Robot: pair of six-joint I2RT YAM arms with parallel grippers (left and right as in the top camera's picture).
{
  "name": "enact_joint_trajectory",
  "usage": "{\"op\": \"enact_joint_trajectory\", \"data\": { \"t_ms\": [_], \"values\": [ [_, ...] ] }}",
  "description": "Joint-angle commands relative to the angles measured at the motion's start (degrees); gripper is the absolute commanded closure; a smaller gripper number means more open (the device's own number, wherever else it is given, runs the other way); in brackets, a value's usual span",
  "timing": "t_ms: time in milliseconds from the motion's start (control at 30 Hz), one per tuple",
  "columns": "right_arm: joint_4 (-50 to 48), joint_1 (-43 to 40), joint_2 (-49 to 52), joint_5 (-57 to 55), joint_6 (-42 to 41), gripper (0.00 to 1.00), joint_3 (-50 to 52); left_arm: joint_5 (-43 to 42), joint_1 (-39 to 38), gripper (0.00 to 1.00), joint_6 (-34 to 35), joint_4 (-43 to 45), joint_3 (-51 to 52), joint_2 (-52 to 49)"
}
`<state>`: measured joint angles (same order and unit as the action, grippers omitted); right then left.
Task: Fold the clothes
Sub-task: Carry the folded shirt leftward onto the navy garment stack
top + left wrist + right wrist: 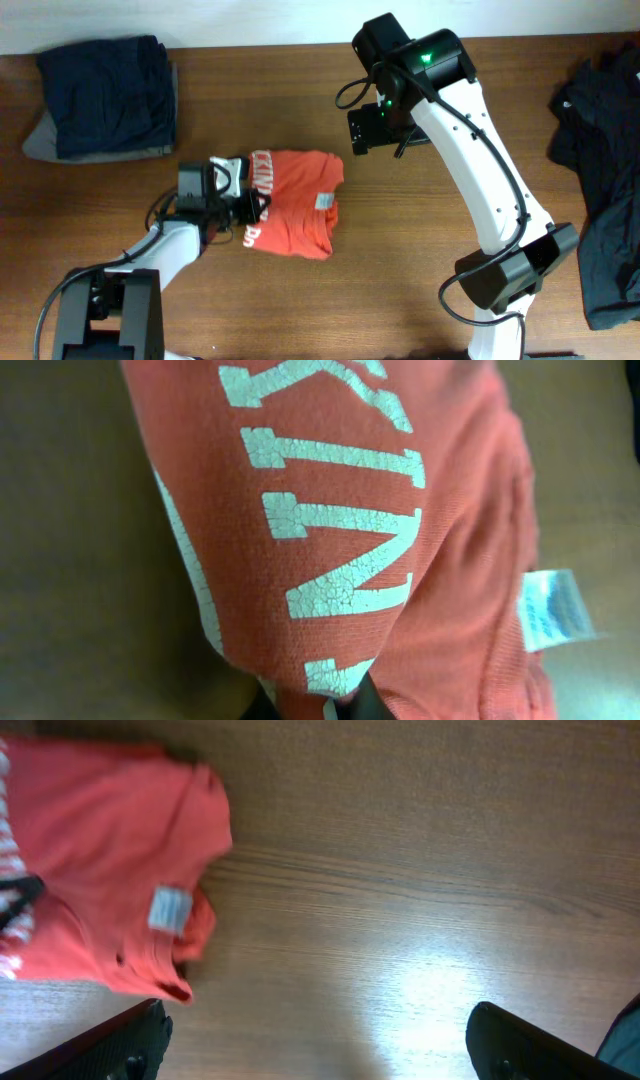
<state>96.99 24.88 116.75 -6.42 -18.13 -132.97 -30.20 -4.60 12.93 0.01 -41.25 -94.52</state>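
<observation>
The orange-red T-shirt (298, 200) lies a little left of the middle of the overhead frame, on the brown wooden tabletop (400, 260). It is folded into a compact, nearly square packet. Its white lettering (262, 180) runs along the left edge, and a small pale label (324, 202) shows on the right part.

The left fingers (249, 208) reach in from the lower left and are at the left edge of the T-shirt. In the left wrist view the red fabric (400, 560) fills the middle of the frame. At the bottom edge the two dark fingers (372, 702) are pressed on a fold of this fabric, so they are pinching the T-shirt.

The right fingers (372, 128) are at the upper middle of the overhead frame, apart from the T-shirt and to its upper right. In the right wrist view they (125, 1045) are spread wide at the two lower corners. Only bare tabletop (400, 920) is between them, and the T-shirt (100, 870) is at the upper left.

A folded stack of navy and grey clothes (105, 95) rests at the upper left of the overhead frame. A loose heap of dark garments (610, 180) lies at the right edge.
</observation>
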Motion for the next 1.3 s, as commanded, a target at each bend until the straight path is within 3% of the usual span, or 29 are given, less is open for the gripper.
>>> {"op": "enact_joint_trajectory", "data": {
  "t_ms": [0, 300, 767, 1267],
  "values": [
    [0.33, -0.17, -0.13, -0.26, 0.81, 0.01, -0.31, 6.14, 0.04, 1.00, -0.39, 0.87, -5.25, -0.37],
    [0.33, -0.17, -0.13, -0.26, 1.42, 0.01, -0.31, 21.11, 0.04, 1.00, -3.48, 5.05, -13.81, -0.37],
    [0.09, -0.17, -0.13, -0.26, 1.64, 0.01, -0.33, 24.11, 4.11, 1.00, -5.31, 14.91, -18.49, -2.34],
    [0.35, -0.17, -0.13, -0.28, 1.66, 0.01, -0.33, 15.98, 9.64, 1.00, -11.17, -13.70, -59.04, -24.50]
  ]
}}
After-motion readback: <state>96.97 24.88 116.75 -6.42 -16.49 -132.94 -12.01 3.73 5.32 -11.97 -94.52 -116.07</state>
